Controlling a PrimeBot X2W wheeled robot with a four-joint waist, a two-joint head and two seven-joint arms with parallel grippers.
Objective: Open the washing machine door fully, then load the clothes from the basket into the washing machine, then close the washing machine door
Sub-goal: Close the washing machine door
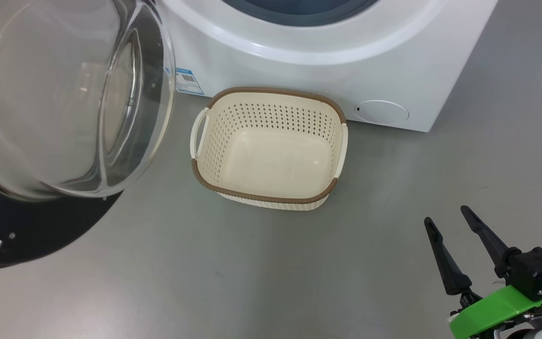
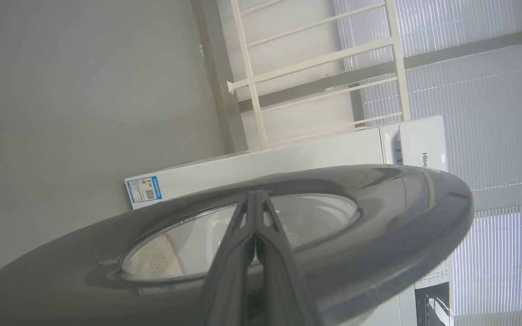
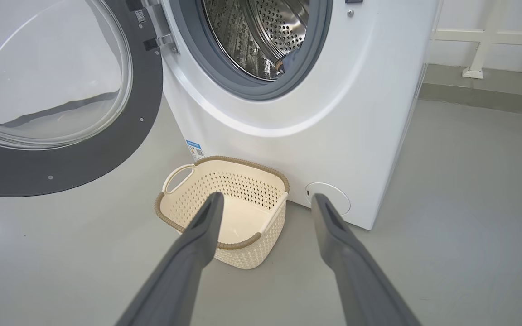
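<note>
The left gripper (image 2: 255,194), jaws shut on nothing with the washing machine door (image 2: 401,213) just beneath their tips, could skid off its glossy rim when pushing; the right gripper (image 3: 268,199) gapes wide.

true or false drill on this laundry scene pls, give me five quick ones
1. The basket is empty. True.
2. The washing machine door is shut. False: the washing machine door stands wide open.
3. The right gripper is open, holding nothing. True.
4. The left gripper's fingers are spread wide. False: the left gripper is shut, at the door's dark rim.
5. The basket lies tipped over. False: it stands upright on the floor before the washing machine.
</note>
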